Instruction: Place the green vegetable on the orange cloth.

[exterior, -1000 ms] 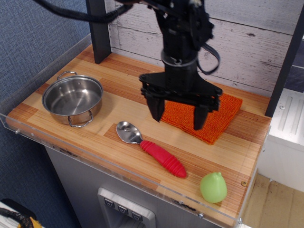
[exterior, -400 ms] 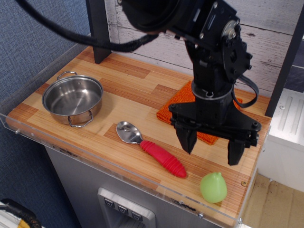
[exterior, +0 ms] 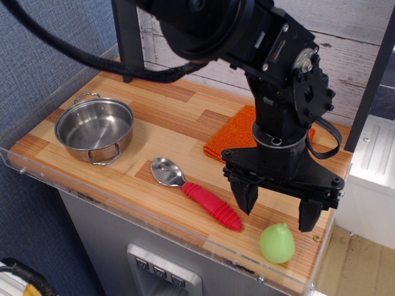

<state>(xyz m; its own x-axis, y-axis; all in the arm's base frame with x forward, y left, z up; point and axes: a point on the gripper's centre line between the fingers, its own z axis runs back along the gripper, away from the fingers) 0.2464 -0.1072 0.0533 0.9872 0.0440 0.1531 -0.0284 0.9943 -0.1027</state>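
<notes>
Nothing of the task is done yet: the one green vegetable (exterior: pixel 277 243) lies on the wooden counter (exterior: pixel 166 111) near its front right corner, well apart from the cloth, not yet gripped. Just above and behind it hangs the gripper (exterior: pixel 278 206), jaws spread wide and empty. Left of it lies one spoon (exterior: pixel 196 192). Farther back, one orange cloth (exterior: pixel 232 132) is partly hidden by the arm; one pot (exterior: pixel 94 129) stands far left. Grasping, carrying and placing remain.
</notes>
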